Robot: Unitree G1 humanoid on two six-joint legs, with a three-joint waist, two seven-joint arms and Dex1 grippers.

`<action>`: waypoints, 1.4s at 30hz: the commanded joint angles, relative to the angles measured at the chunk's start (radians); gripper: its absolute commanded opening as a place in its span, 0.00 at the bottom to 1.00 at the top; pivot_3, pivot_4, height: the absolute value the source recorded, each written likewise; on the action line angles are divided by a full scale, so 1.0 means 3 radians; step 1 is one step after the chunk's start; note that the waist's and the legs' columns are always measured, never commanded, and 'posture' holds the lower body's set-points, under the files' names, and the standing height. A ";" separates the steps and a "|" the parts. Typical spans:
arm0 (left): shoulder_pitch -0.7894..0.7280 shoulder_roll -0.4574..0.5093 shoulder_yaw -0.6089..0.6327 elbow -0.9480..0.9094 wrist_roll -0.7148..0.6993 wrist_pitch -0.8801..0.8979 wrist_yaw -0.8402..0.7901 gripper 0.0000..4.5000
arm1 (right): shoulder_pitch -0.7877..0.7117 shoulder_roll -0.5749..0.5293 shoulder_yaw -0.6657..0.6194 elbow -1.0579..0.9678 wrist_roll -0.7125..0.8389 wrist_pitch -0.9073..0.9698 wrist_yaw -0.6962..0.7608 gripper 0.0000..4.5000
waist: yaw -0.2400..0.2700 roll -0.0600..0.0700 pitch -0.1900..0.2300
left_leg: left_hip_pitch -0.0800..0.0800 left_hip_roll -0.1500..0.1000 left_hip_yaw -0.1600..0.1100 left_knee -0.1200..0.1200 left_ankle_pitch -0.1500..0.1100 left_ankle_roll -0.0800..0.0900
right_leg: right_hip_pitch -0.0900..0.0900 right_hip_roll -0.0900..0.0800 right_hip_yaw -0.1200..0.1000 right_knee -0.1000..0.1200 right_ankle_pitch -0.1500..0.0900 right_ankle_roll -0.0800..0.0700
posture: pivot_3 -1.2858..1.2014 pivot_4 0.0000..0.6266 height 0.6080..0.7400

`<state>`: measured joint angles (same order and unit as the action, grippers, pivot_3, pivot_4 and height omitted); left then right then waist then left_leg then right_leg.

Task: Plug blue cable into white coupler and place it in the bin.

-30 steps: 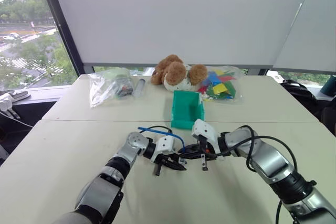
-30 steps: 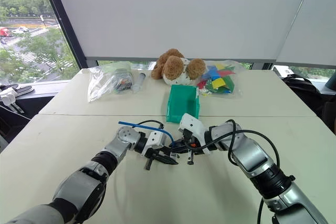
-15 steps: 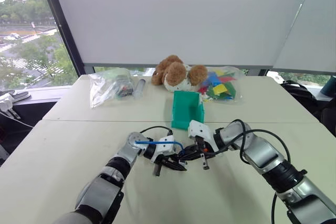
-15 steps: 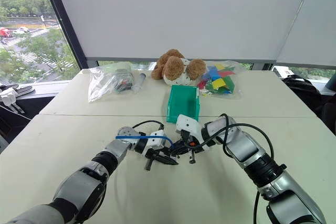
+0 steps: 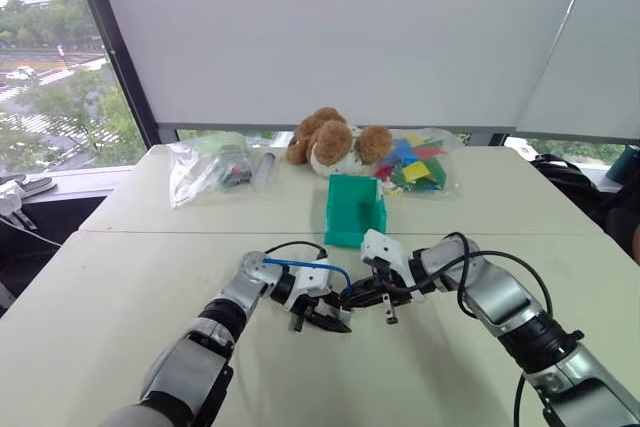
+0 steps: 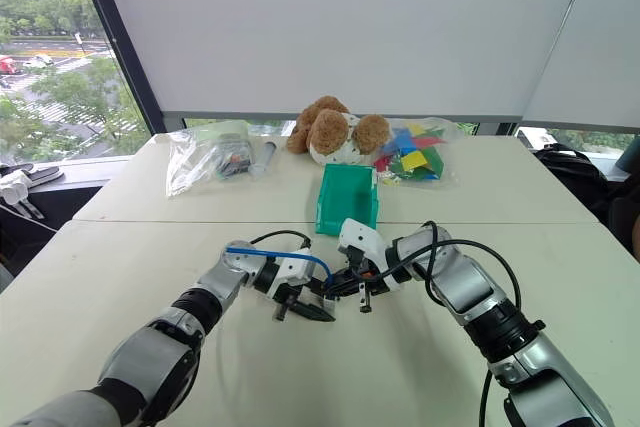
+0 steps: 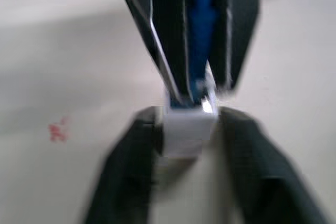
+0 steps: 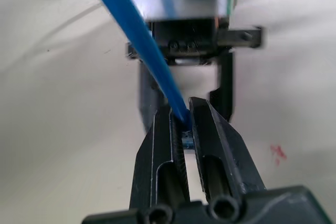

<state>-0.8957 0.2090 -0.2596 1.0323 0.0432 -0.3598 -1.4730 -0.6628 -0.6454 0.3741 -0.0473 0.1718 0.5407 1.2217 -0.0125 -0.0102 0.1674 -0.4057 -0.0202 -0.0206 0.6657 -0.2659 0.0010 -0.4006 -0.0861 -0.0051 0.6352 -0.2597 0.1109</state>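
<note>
Left gripper point(image 7: 186, 116) spread, black fingers point(image 7: 131, 166) flanking the white coupler point(image 7: 184, 135) low over the table point(image 5: 130, 277). Too blurred to call contact. Right gripper point(image 8: 181, 111) pressed together on the plug end of the blue cable point(image 8: 136, 35), nose to nose with the left one.

Looks like the mating step, at or just past insertion. Worth checking the seat before anything else: plug square to the coupler's face, no tilt, pushed straight along the socket line. With the left fingers off, all the weight hanging from the right pinch, so no jerks and no twisting at the wrist. Better to lift slowly, watch for the coupler sagging off the plug, and re-grip with the left if it droops. Loose cable arching back over the left wrist, likely to snag there; best to clear that loop before swinging toward the bin.

Cable thin, glossy, springy, holding its own curve. Coupler a small, hard, pale block with square edges. Ribbed inner faces on the right fingers, good bite on a slim cord. Tabletop matte, off-white, smooth.

Just beyond the grippers, the bin point(image 5: 352, 209): teal plastic, rigid, tall straight walls, open top, narrow mouth, so a drop from directly above.

Farther back, a plush brown teddy bear point(image 5: 335, 137), with a crinkled clear bag point(image 5: 205, 162) to one side and another bag of coloured pieces point(image 5: 420, 162) to the other.
</note>
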 commanded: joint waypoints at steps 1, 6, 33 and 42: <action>0.0087 0.0244 0.0121 -0.0287 -0.0107 0.0148 -0.0035 0.90 | 0.0035 -0.0096 -0.0126 -0.0198 0.0074 0.0184 -0.0016 0.00 | -0.0003 0.0000 0.0000 | -0.0002 0.0000 0.0000 0.0000 0.0000 0.0000 | -0.0003 0.0000 0.0000 0.0000 0.0000 0.0000 | 0.52 0.24 1.00; 0.0265 0.0628 0.0426 -0.0998 -0.0482 0.0695 -0.0013 0.99 | -0.0311 -0.0116 -0.0482 -0.0251 0.0148 0.0310 -0.0238 0.00 | -0.0001 0.0009 0.0012 | -0.0018 0.0000 0.0001 -0.0001 0.0000 -0.0001 | -0.0024 -0.0003 0.0001 0.0006 0.0000 0.0000 | 0.52 0.24 1.00; 0.0959 0.0971 0.0919 -0.2815 -0.1261 0.2255 0.1040 1.00 | -0.2554 0.0925 -0.0846 0.4400 -0.0684 -0.1139 -0.1510 0.97 | -0.0029 0.0020 0.0022 | -0.0018 -0.0001 0.0018 -0.0012 0.0009 -0.0016 | -0.0048 -0.0005 0.0009 0.0039 0.0000 -0.0001 | 0.52 0.24 1.00; 0.0974 0.1006 0.0883 -0.2913 -0.1361 0.2362 0.1093 1.00 | -0.2607 0.0471 -0.1070 0.3538 -0.0542 -0.0888 -0.0913 0.99 | -0.0015 0.0028 0.0029 | -0.0018 -0.0001 0.0021 -0.0013 0.0009 -0.0017 | -0.0050 -0.0006 0.0011 0.0038 0.0000 -0.0001 | 0.52 0.24 1.00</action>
<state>-0.5980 0.4961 -0.0128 0.1972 -0.3434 0.3452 -1.1483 -1.4662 -0.4638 0.0555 1.1509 -0.0057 0.2450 0.8898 -0.0172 -0.0018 0.1759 -0.4112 -0.0205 -0.0142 0.6619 -0.2631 -0.0041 -0.4153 -0.0879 -0.0019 0.6466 -0.2596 0.1107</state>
